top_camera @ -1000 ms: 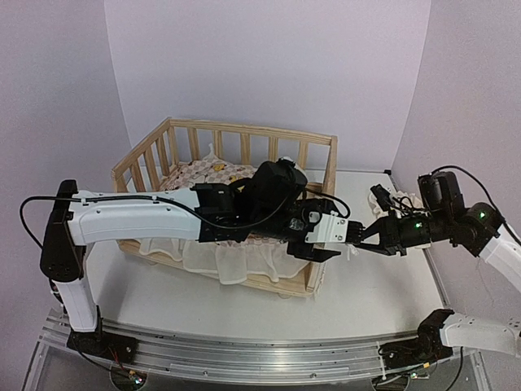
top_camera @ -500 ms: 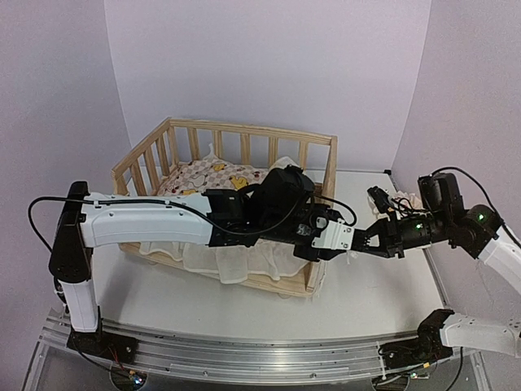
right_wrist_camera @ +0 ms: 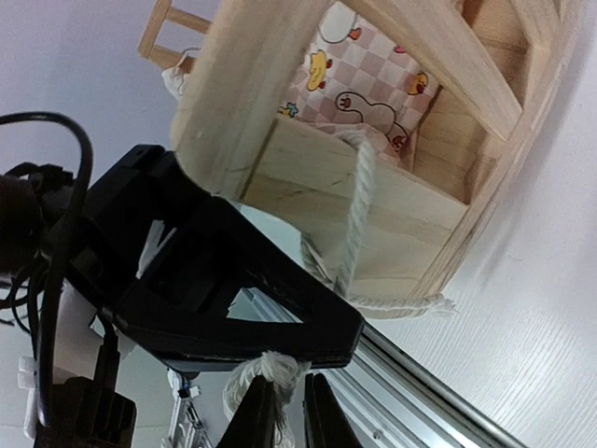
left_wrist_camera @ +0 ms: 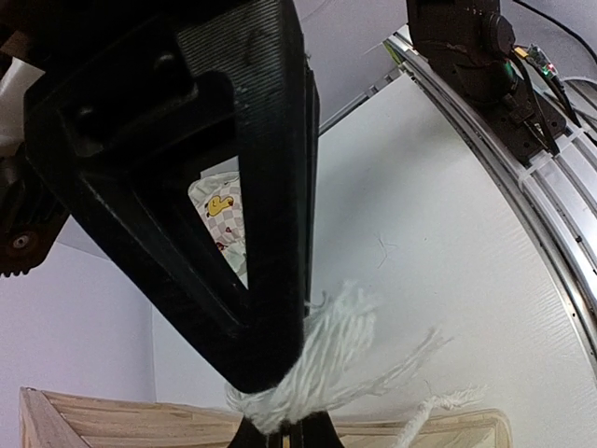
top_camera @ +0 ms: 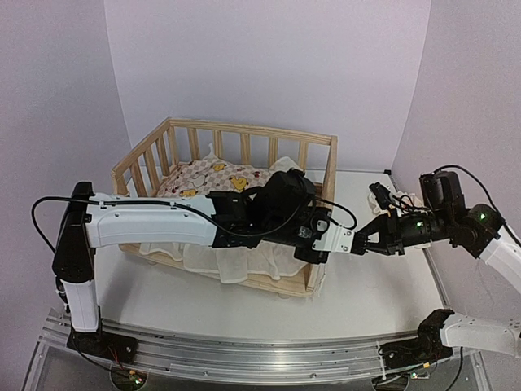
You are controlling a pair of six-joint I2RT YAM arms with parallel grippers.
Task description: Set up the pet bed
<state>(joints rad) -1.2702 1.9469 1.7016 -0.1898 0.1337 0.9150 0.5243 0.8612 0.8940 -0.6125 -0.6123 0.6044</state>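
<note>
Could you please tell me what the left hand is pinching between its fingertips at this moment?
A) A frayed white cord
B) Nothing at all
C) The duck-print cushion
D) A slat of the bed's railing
A: the left wrist view shows the left hand shut on a frayed white cord, its loose strands fanning out just above the pet bed.

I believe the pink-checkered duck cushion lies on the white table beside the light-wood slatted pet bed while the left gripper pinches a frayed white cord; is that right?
Not quite: the top external view shows the pink-checkered duck cushion lying inside the light-wood slatted pet bed, not beside it. The left gripper does pinch the frayed white cord.
</note>
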